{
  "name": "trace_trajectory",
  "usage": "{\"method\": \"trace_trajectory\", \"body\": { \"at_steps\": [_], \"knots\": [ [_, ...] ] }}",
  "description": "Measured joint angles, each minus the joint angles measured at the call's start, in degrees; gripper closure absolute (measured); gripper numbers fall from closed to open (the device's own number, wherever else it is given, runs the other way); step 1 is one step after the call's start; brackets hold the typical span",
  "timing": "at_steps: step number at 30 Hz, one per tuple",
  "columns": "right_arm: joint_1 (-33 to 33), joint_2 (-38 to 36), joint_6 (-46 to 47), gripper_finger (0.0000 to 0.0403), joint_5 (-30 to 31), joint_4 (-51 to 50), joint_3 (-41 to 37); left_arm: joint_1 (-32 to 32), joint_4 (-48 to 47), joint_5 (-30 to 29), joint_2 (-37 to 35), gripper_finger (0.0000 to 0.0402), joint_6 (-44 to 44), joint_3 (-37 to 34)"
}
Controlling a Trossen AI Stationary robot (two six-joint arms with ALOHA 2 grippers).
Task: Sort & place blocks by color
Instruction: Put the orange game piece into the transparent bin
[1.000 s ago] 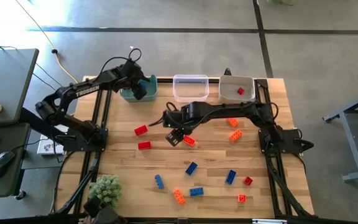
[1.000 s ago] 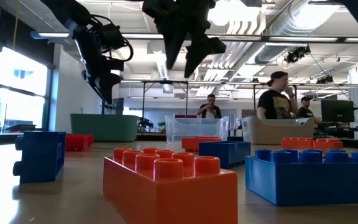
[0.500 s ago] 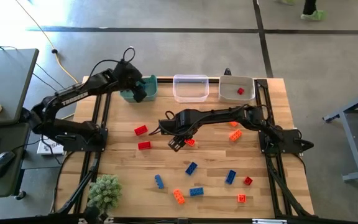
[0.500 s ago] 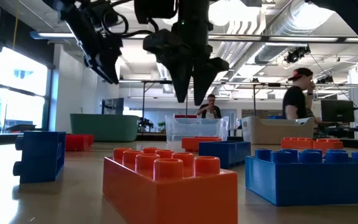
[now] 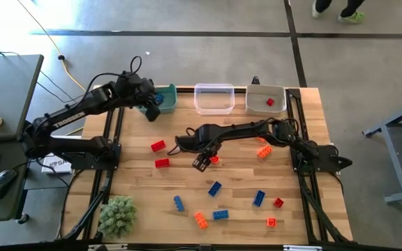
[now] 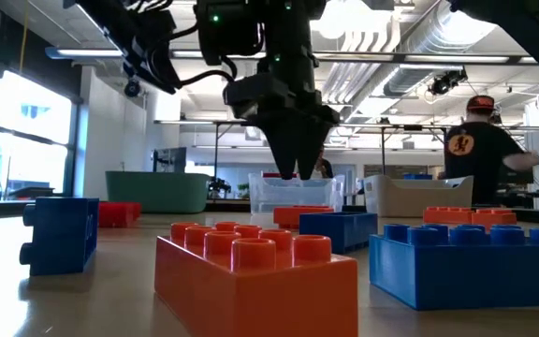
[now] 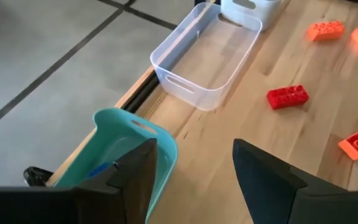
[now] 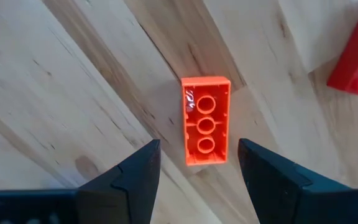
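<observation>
My right gripper point(image 5: 206, 162) is open and hangs low over an orange brick point(image 5: 214, 159) near the table's middle. In the right wrist view this brick point(image 8: 205, 121) lies on the wood with its hollow underside up, and my right gripper point(image 8: 199, 149) has one finger on either side of it, apart from it. My left gripper point(image 5: 152, 108) is open and empty beside the teal bin point(image 5: 165, 96). In the left wrist view my left gripper point(image 7: 194, 149) is next to the teal bin point(image 7: 129, 146), which holds something blue. Other red, blue and orange bricks lie scattered on the table.
A clear bin point(image 5: 213, 97) and a white bin point(image 5: 266, 100) with a red brick inside stand along the far edge. Two red bricks point(image 5: 158, 146) lie left of centre, and blue and orange bricks point(image 5: 214, 187) lie nearer. A green plant clump point(image 5: 117, 213) sits at the near left corner. People are in the room beyond.
My right gripper has come down toward the orange brick, shifting a little toward the near edge, and now hangs just above the table. My left gripper has risen beside the teal bin.
</observation>
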Motion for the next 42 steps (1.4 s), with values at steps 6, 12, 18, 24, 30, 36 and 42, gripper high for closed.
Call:
{"method": "trace_trajectory", "body": {
  "at_steps": [6, 12, 18, 24, 30, 36, 42],
  "knots": [
    [-0.7, 0.6, -3.9, 0.0174, -1.7, 0.8, 0.0, -0.3, 0.0, -0.3, -0.2, 0.0202, 0.0, 0.0],
    [-1.7, 1.5, -5.0, 0.0155, -0.3, 1.1, 0.0, -0.3, 0.0, -0.4, -0.2, 0.0202, 0.0, 0.0],
    [-2.8, 3.4, -6.0, 0.0155, -1.8, 1.4, 0.0, -0.3, 0.0, -0.8, -0.2, 0.0202, 0.2, 0.0],
    [-2.9, 5.3, -6.5, 0.0155, -3.2, 1.9, -0.3, -0.3, 0.0, -1.0, -0.1, 0.0202, 0.2, 0.0],
    [-2.9, 6.1, -6.0, 0.0171, -5.0, 2.6, -2.0, -0.2, 0.1, -1.8, -0.1, 0.0202, 0.2, 0.0],
    [-2.9, 6.1, -4.4, 0.0258, -6.2, 2.1, -2.9, -0.3, 0.1, -1.9, -0.1, 0.0202, 0.2, 0.0],
    [-3.0, 5.9, -3.5, 0.0292, -6.7, 1.9, -2.9, -0.3, 0.1, -1.6, -0.1, 0.0202, 0.2, 0.0]
  ]
}}
